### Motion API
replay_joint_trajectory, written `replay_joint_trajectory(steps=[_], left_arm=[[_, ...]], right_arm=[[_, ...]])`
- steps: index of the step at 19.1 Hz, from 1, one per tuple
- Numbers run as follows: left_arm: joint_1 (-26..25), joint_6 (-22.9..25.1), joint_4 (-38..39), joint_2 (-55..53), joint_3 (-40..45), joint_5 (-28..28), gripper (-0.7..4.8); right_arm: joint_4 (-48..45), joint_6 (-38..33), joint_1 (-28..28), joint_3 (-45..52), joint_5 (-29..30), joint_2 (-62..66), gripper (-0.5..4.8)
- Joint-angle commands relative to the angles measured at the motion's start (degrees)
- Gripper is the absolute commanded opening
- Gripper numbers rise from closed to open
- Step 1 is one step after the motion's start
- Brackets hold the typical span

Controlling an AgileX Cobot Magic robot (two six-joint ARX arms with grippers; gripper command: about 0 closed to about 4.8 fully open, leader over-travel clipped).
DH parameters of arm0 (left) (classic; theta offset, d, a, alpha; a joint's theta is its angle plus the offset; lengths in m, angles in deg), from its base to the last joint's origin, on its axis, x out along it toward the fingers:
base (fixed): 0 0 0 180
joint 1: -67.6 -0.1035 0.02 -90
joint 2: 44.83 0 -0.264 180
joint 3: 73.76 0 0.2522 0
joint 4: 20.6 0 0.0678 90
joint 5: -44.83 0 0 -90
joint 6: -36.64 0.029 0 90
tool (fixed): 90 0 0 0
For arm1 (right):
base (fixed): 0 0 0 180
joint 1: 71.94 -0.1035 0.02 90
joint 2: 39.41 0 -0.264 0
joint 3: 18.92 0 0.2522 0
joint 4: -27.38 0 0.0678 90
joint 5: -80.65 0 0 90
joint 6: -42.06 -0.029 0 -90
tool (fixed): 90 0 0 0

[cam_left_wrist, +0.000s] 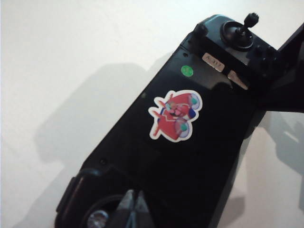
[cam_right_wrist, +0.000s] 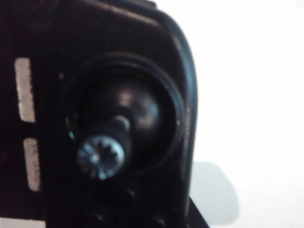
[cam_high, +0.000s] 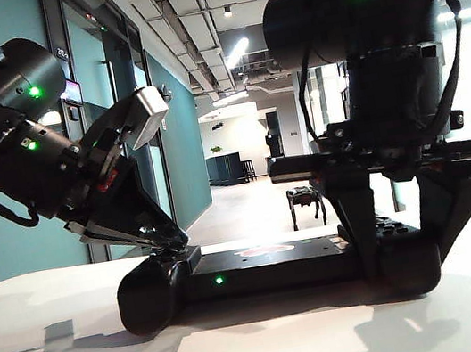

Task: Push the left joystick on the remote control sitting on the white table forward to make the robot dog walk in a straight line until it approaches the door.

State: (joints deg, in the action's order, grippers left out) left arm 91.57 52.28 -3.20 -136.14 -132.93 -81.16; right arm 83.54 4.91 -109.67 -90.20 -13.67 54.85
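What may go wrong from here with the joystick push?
1. The shut left gripper has only narrow tips beside the left joystick; they may slip off, so the distant robot dog might stop or veer.
2. The push may slide the remote control on the white table if the right gripper, astride its right end, holds loosely.

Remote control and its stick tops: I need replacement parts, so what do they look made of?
The remote control looks like matte black plastic, with dull soft highlights. The right stick's knob looks like bare metal, silvery, shiny and ridged, though blurred. The table is matte white.
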Motion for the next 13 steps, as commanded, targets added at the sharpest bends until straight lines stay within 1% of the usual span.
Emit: replay_joint_trajectory(steps=[1,9,11,12,13], left_arm=[[0.0,0.0,-0.6,0.0,0.0,0.3,-0.05],[0.0,0.0,-0.6,0.1,0.0,0.3,-0.05],[0.0,0.0,-0.5,0.3,-0.3,-0.5,-0.05],[0.0,0.0,0.2,0.7,-0.9,-1.8,-0.05],[0.0,-0.1,1.4,1.3,-1.7,-1.8,-0.05]], right_arm=[[0.7,-0.1,0.0,0.2,1.5,0.1,1.48],[0.7,-0.1,0.0,0.2,1.5,0.1,1.48],[0.7,-0.1,0.0,0.2,1.5,0.1,1.48],[0.6,-0.1,0.0,0.2,1.4,0.1,1.48],[0.6,-0.1,0.0,0.2,1.2,0.1,1.48]])
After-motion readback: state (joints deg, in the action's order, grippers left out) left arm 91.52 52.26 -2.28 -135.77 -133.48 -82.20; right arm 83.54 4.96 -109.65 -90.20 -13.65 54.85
